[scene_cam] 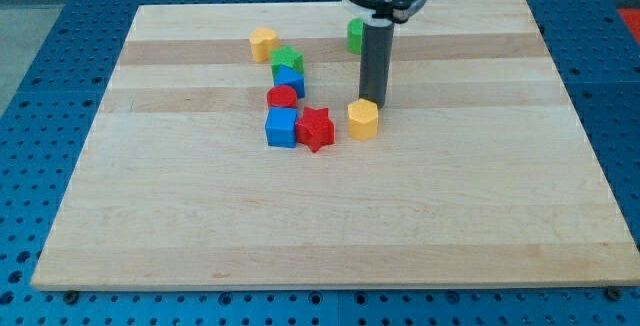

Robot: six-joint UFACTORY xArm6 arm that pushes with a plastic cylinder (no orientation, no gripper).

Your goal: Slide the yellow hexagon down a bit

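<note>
The yellow hexagon sits on the wooden board, a little right of the middle. My tip stands just above it, at its upper right edge, touching or nearly touching it. The dark rod rises from there to the arm at the view's top.
Left of the hexagon lie a red star, a blue cube, a red block, a blue block and a green star. A second yellow block lies upper left. A green block shows behind the rod.
</note>
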